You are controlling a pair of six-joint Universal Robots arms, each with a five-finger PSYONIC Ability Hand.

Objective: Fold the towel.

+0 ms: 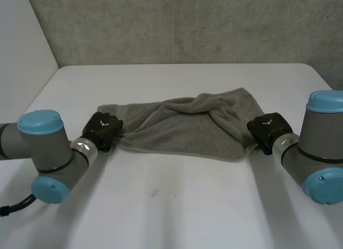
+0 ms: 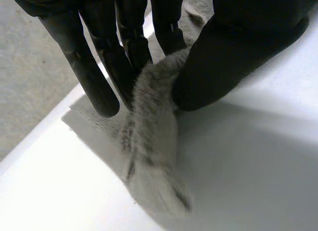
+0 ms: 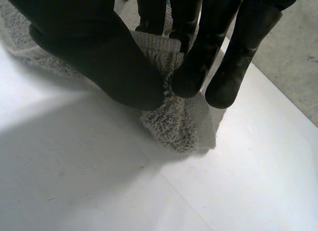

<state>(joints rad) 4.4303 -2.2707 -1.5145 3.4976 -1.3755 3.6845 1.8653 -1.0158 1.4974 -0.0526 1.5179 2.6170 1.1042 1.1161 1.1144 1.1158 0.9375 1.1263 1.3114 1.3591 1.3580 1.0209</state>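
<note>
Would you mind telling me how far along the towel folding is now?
Done: both grips. In hand: the left hand pinches the towel at its near left corner, the right hand at its near right corner. Left: the fold itself; the towel lies rumpled.

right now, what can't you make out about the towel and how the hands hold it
Head view: the backs of the left hand and right hand hide their own fingertips at the towel's ends.
Head view: the towel's own folds hide what lies under its bunched, twisted middle.
Left wrist view: the thumb covers the pinched part of the towel.
Right wrist view: the thumb does the same.
</note>
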